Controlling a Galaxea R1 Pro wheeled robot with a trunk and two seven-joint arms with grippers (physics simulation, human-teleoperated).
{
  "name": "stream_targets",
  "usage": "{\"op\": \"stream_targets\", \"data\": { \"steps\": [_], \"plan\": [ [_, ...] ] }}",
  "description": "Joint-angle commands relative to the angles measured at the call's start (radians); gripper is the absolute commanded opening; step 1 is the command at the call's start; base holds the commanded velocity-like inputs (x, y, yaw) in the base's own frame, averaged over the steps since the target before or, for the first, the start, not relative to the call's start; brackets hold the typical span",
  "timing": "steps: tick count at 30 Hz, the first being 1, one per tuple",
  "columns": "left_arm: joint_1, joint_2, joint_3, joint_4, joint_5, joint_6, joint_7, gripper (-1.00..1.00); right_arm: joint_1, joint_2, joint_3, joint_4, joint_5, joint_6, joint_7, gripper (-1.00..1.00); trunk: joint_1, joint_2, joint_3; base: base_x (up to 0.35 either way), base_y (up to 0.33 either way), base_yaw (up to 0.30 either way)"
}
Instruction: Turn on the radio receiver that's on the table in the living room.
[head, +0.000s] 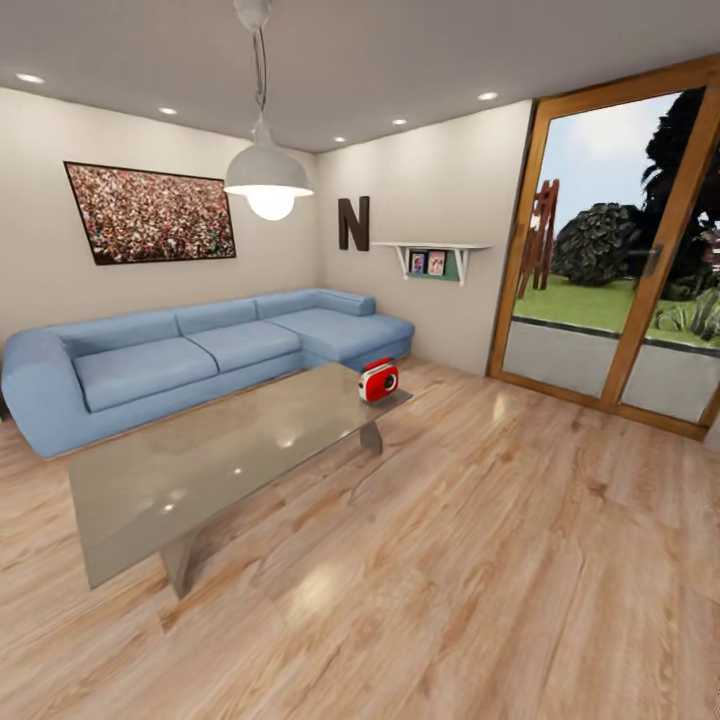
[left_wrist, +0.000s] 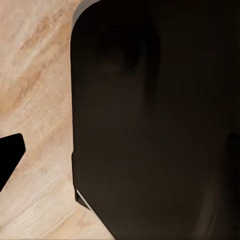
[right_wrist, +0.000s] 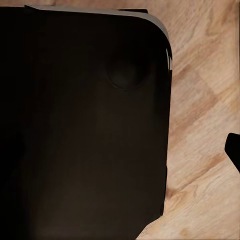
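Down by the wood floor (head: 480, 600), whether either arm's jaws are open or closed I cannot tell. The radio (head: 379, 380) stands well ahead at twelve o'clock, on the glossy surface (head: 200, 470), far corner, before the blue sofa (head: 180, 360).

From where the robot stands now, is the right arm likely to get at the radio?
Probably not yet. The radio sits at the far corner of the table, well across the floor from the robot. The right wrist view looks down at floor beside the robot's dark base. Nothing blocks the way; it needs to drive closer.
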Motion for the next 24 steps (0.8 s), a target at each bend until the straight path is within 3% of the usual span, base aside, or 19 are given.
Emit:
{"op": "stream_targets", "data": {
  "steps": [1,24],
  "plan": [
    [0.0,0.0,0.0,0.0,0.0,0.0,0.0,1.0,0.0,0.0,0.0,0.0,0.0,0.0,0.0,1.0,0.0,0.0,0.0,0.328,0.0,-0.243],
    [0.0,-0.005,0.0,-0.001,-0.001,0.0,0.0,1.0,0.0,0.001,0.0,0.0,0.0,0.0,0.0,1.0,0.0,0.0,0.0,0.328,0.0,-0.248]
  ]
}}
